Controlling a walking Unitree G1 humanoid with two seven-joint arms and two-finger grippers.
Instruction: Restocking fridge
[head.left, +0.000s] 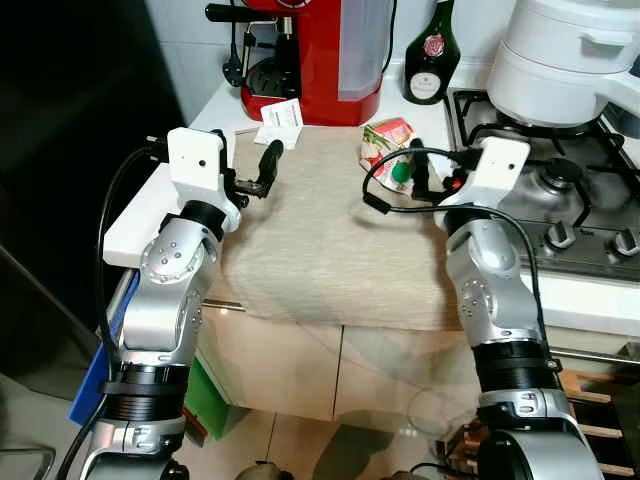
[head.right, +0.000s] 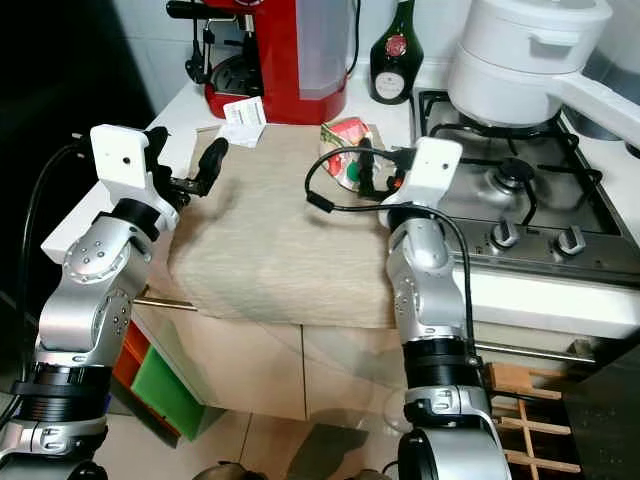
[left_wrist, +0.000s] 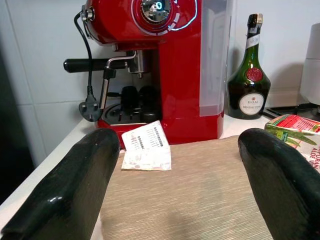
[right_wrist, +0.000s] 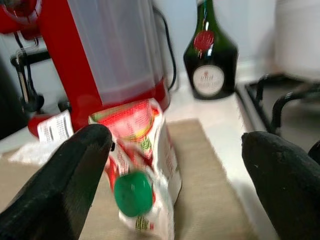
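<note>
A red-and-white drink carton with a green screw cap lies on its side on the beige woven cloth, toward the worktop's back edge, just in front of the red espresso machine and near the hob. The right gripper faces it, fingers spread wide and empty. The left gripper is likewise wide open, holding nothing. The carton looks creased and soft-walled, probably light; grasping across its flat body, away from the cap, seems safest

White tiled wall; glossy floor
</note>
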